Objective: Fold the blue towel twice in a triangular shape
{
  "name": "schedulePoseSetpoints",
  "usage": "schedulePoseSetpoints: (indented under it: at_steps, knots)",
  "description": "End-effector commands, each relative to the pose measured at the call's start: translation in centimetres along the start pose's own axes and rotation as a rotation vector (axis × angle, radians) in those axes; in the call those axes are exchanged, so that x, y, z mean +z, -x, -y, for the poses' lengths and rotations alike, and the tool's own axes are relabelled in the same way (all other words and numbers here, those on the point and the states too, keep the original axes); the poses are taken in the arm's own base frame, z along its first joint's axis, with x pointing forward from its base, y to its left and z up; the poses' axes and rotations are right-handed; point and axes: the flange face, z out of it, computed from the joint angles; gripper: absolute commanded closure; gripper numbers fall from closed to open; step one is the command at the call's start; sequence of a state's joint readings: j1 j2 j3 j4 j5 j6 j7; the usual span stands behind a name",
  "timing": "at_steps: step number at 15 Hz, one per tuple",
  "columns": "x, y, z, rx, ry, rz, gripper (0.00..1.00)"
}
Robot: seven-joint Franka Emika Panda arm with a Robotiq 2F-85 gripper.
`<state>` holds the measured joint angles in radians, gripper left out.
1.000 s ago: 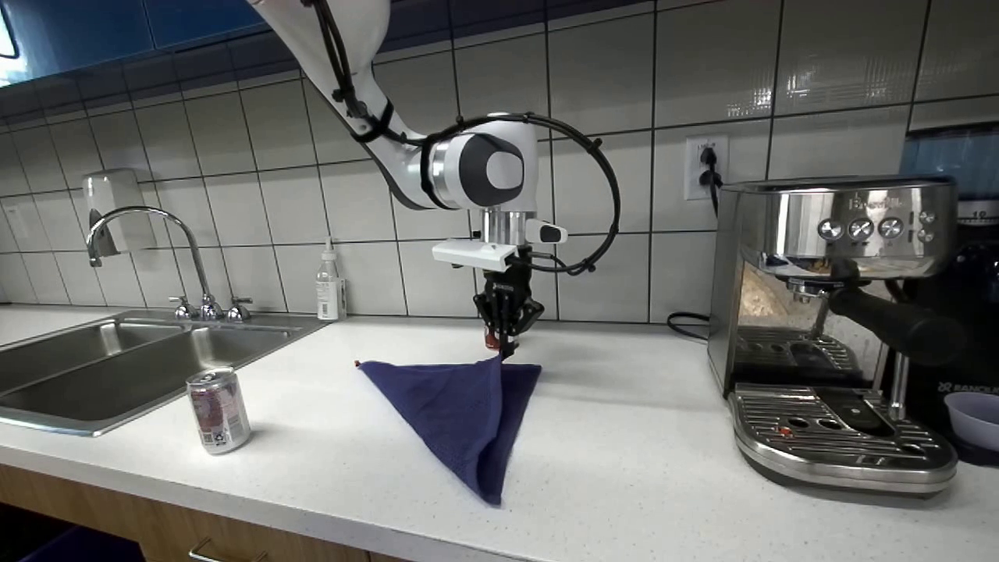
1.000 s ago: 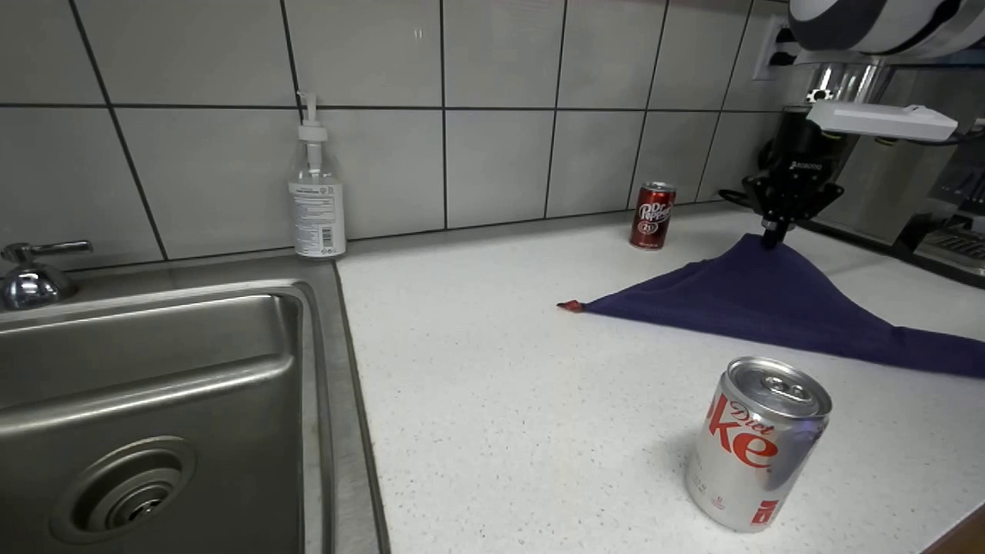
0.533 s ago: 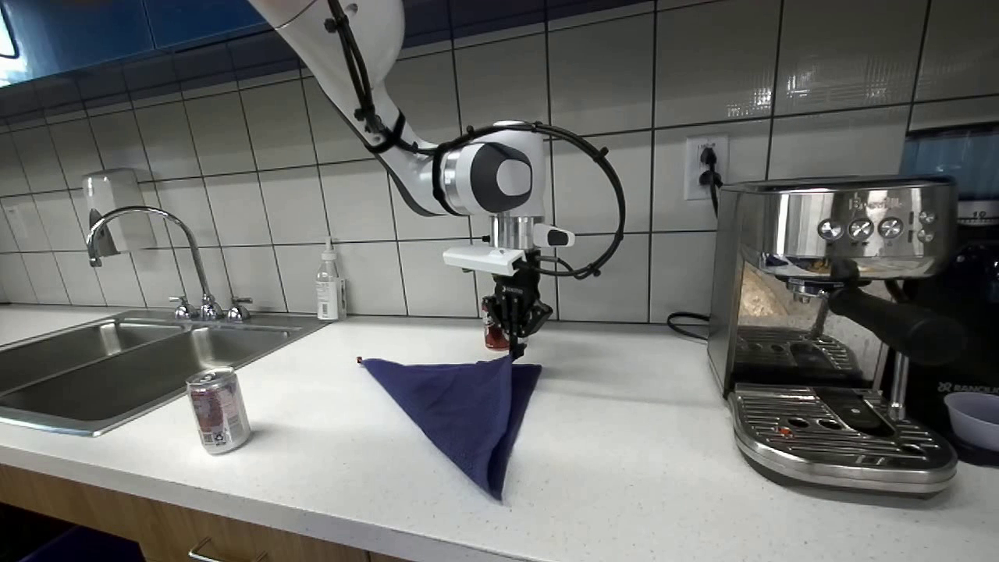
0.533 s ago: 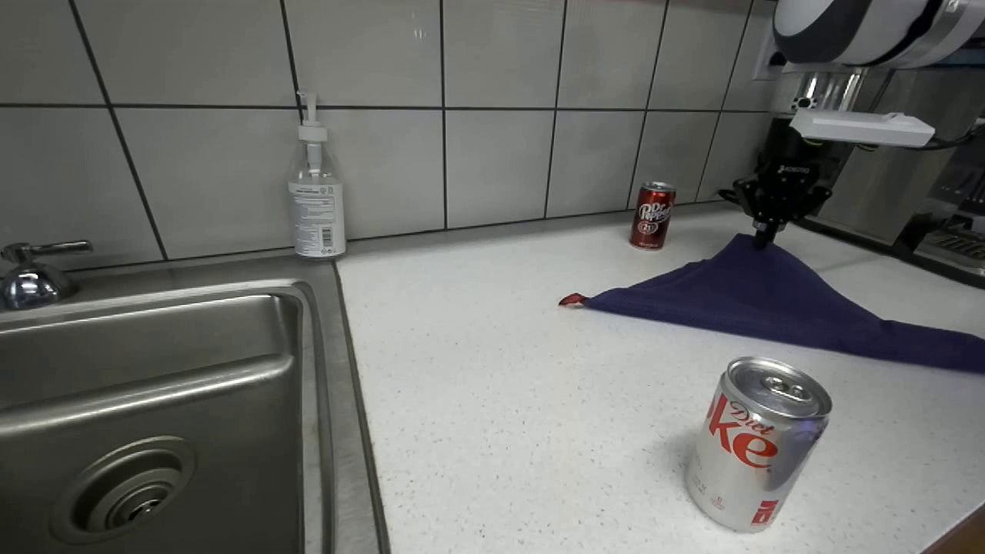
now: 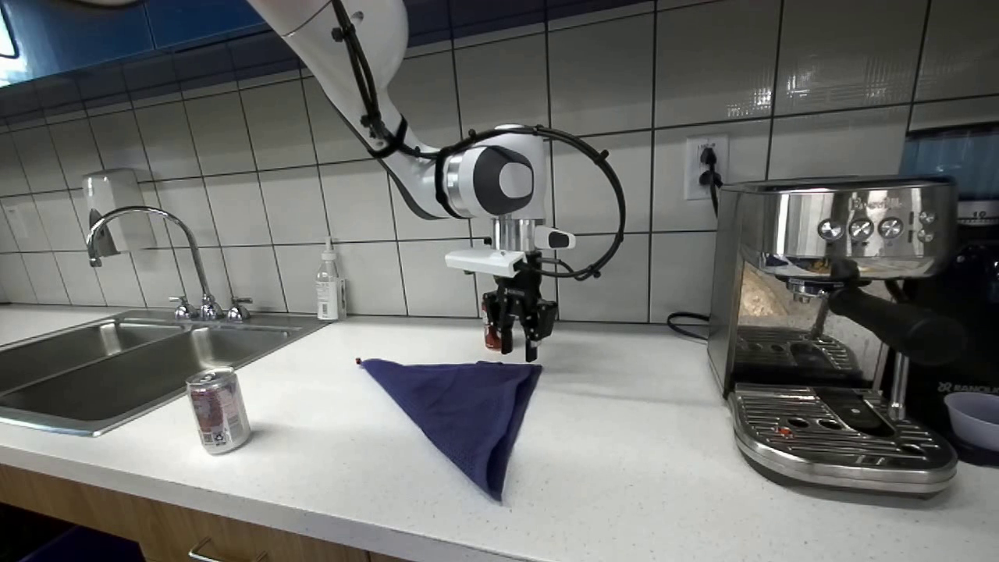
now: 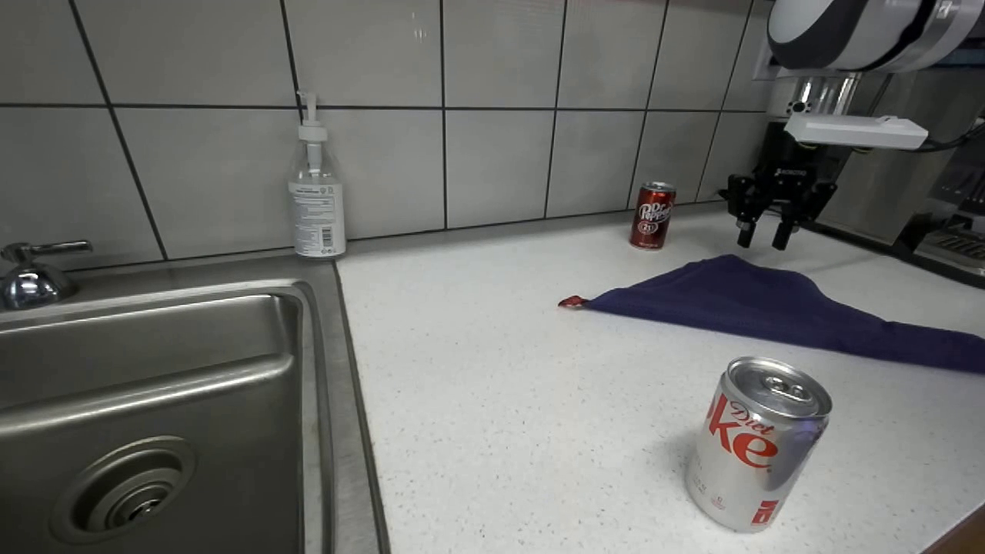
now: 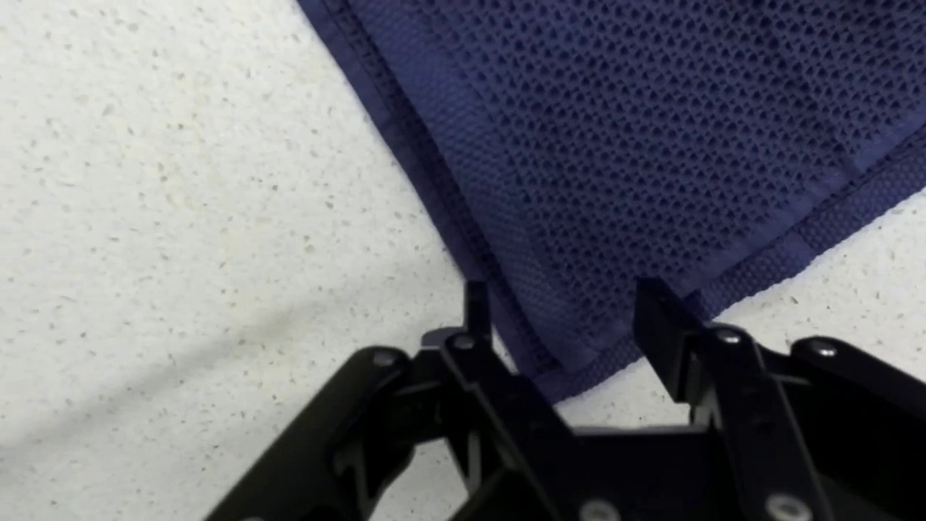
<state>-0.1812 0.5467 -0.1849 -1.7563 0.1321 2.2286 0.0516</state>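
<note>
The claw (image 5: 519, 351) hangs partly spread, holding nothing, above the far corner of the towel (image 5: 456, 410). Presumably that lets the fold lie.

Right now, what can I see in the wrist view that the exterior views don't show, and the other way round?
Only the wrist view clearly shows the dimpled weave and layered edges of the towel.

Only the exterior views, both of them, show the silver can, red can, sink and pump bottle.

All share the towel, the counter and the open tool.
</note>
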Motion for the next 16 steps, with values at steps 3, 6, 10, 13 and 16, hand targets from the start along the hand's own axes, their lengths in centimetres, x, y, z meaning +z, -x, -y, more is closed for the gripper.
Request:
schedulePoseSetpoints:
  at_steps: [3, 6, 10, 13, 16]
  knots:
    - [-3.2, 1.9, 0.0, -0.047, 0.048, 0.011, 0.01]
    - [-3.9, 3.1, 0.2, -0.082, 0.069, 0.025, 0.0]
    - [-3.9, 5.4, 1.0, -0.229, 0.066, 0.073, 0.0]
    - [-3.0, 4.1, 1.1, -0.188, 0.057, 0.06, 0.0]
    - [-3.0, 4.5, 1.1, -0.203, 0.056, 0.064, 0.0]
